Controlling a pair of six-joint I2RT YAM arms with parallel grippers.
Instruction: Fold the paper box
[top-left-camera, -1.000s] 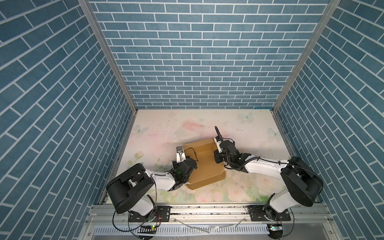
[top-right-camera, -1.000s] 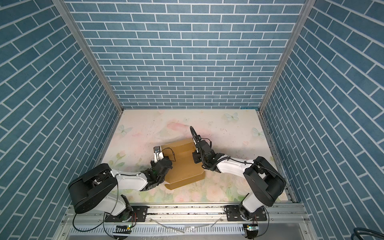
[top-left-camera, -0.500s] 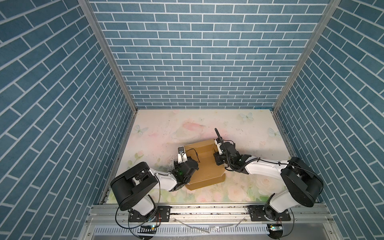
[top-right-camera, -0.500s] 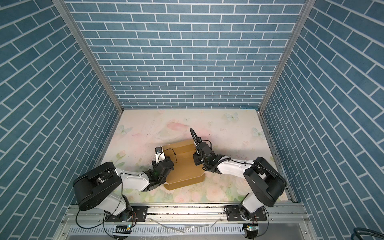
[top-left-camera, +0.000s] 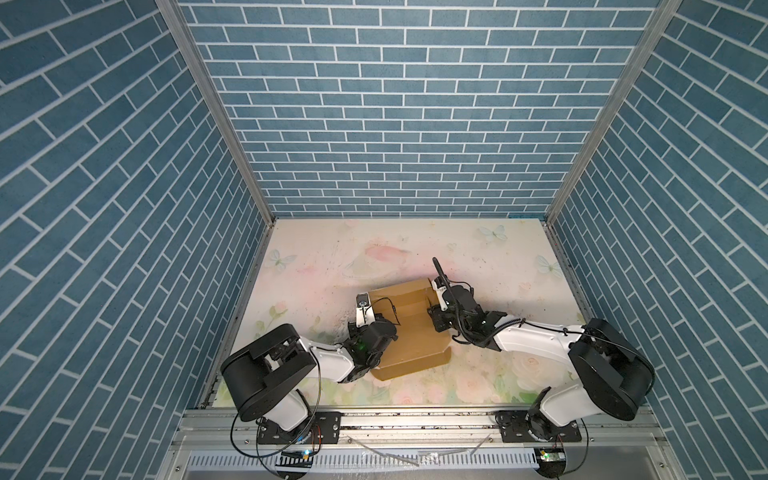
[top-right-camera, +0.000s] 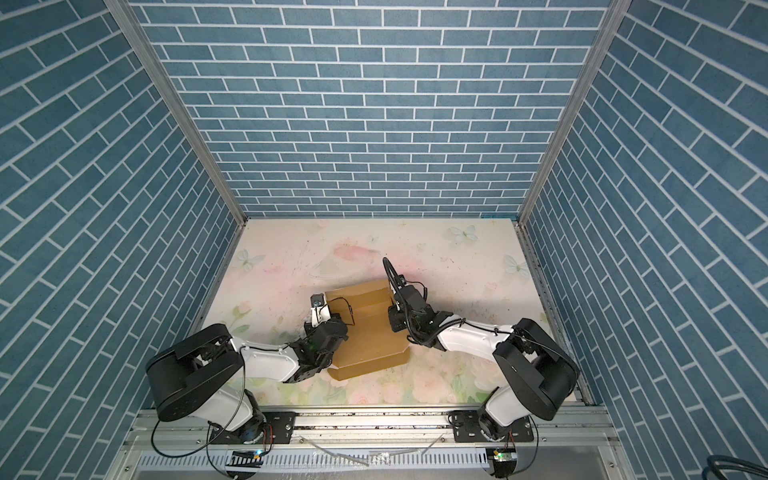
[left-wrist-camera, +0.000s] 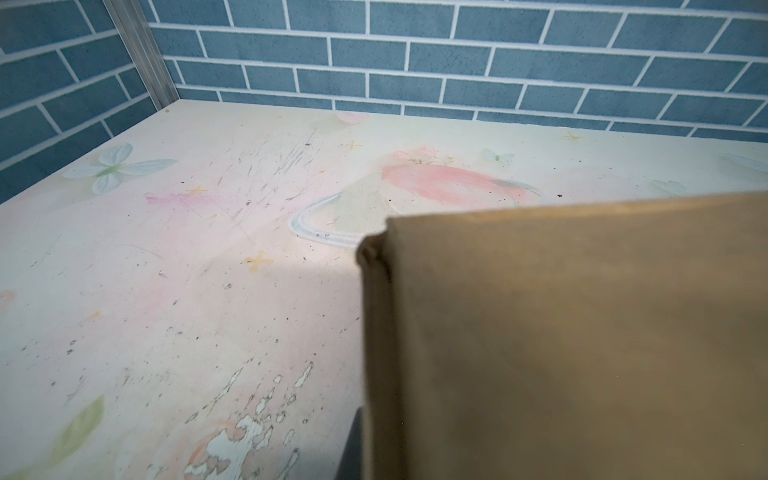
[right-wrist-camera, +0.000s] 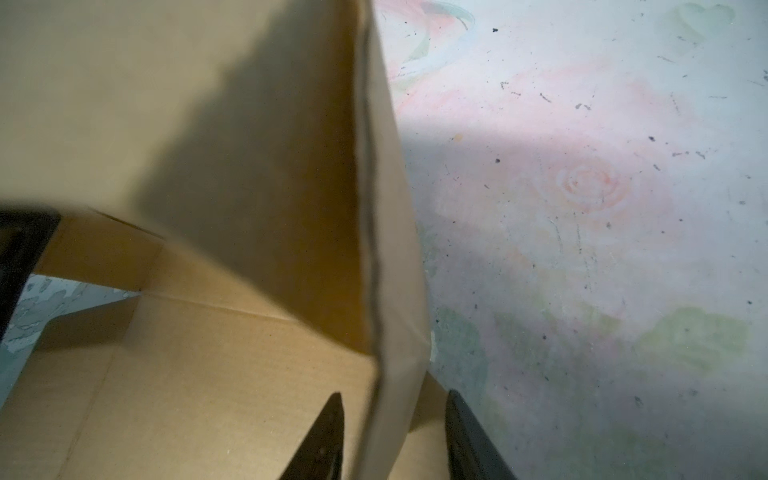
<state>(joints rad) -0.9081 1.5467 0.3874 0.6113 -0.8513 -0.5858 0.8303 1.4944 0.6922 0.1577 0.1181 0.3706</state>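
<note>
The paper box (top-left-camera: 409, 332) (top-right-camera: 370, 332), plain brown cardboard partly folded up, lies mid-table in both top views. My left gripper (top-left-camera: 380, 332) (top-right-camera: 337, 329) is at the box's left wall and shut on it. In the left wrist view that wall (left-wrist-camera: 561, 332) fills much of the right half, and only a dark sliver of one finger (left-wrist-camera: 352, 449) shows beside it. My right gripper (top-left-camera: 436, 321) (top-right-camera: 392, 321) (right-wrist-camera: 392, 415) is open at the raised right wall (right-wrist-camera: 386, 249). Its fingers (right-wrist-camera: 328, 432) straddle the wall's edge with a gap on each side.
The floral tabletop (top-left-camera: 332, 257) is enclosed by blue brick walls (top-left-camera: 395, 124) at the back and on both sides. A metal rail (top-left-camera: 415, 419) with both arm bases runs along the front edge. The box's near end (top-left-camera: 411, 365) lies close to that front edge.
My right gripper's jaws have parted and released the box's right wall. The left gripper has kept its hold, and the box has barely shifted.
</note>
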